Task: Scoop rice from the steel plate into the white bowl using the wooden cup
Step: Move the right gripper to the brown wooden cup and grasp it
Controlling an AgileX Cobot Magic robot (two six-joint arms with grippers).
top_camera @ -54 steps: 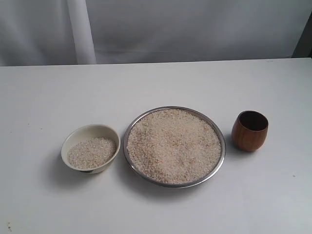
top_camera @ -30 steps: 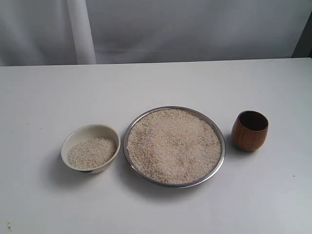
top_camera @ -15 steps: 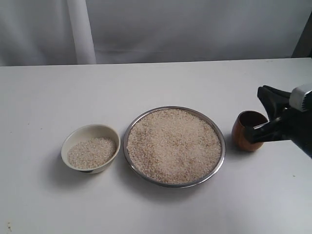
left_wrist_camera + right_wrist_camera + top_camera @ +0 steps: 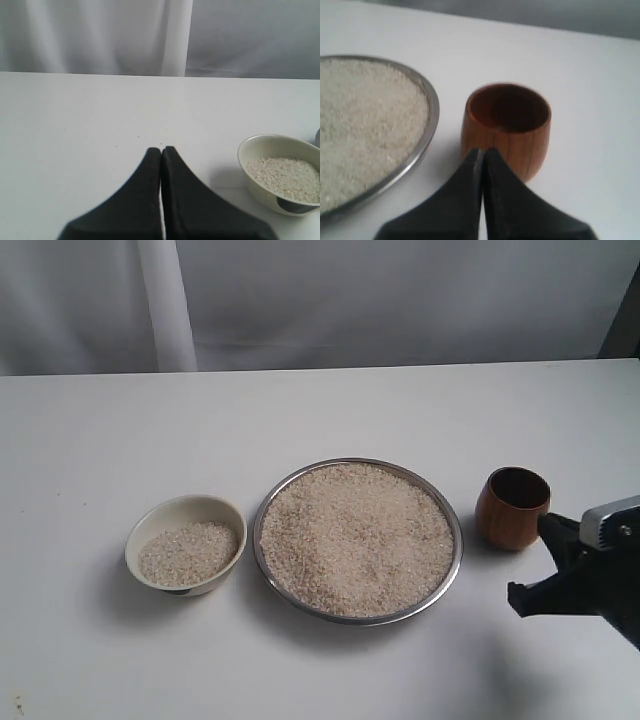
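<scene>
Change: The right gripper [image 4: 482, 154] was absent from the exterior view a second earlier. It then entered at the right edge, level with the wooden cup [image 4: 512, 507]. At this moment it sat lower, in the lower right of that frame, below the cup and apart from it.
Right fingers: Clenched tip to tip on nothing. In the right wrist view they pointed at the cup's near wall, and contact could not be told.
Left fingers: The left gripper [image 4: 161, 151] was pressed shut and empty, hovering over the bare counter [image 4: 300, 410].
Wooden cup: Upright and empty on the counter at the right of the exterior frame, just beside the steel plate [image 4: 258, 540] and unmoved.
Rice: The rice [image 4: 355, 538] filled the plate at centre frame. A shallower layer lay in the white bowl [image 4: 185, 500] at the left. Neither had changed.
Meaning: This looked like the approach only. The cup was not yet grasped, and the right fingers would probably need to part before taking it. No scooping had begun.
</scene>
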